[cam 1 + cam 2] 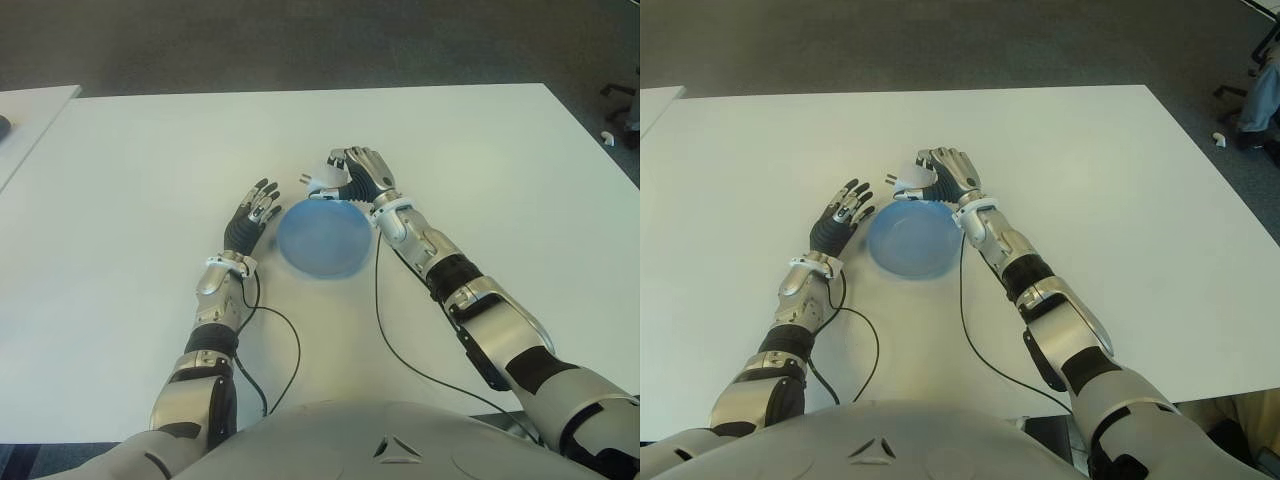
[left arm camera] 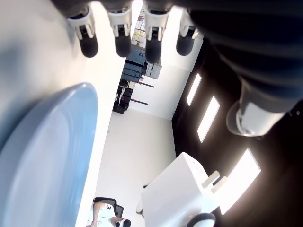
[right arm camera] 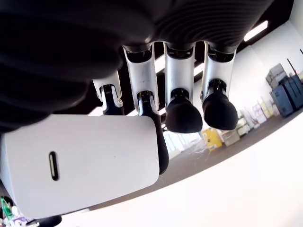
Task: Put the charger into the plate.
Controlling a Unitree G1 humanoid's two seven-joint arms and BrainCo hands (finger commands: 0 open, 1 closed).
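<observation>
So: charger held at the plate's far rim, not yet in
Right hand (image 1: 352, 172) gripped the white charger (image 1: 322, 181), prongs pointing toward robot's left, just beyond the blue plate (image 1: 322, 240); plate lay nearer the robot. Left hand (image 1: 252, 214) sat open beside the plate's left

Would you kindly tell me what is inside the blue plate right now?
Nothing shows inside the blue plate. The white charger is in the right hand beyond its far rim. The left hand shows beside it, open.
</observation>
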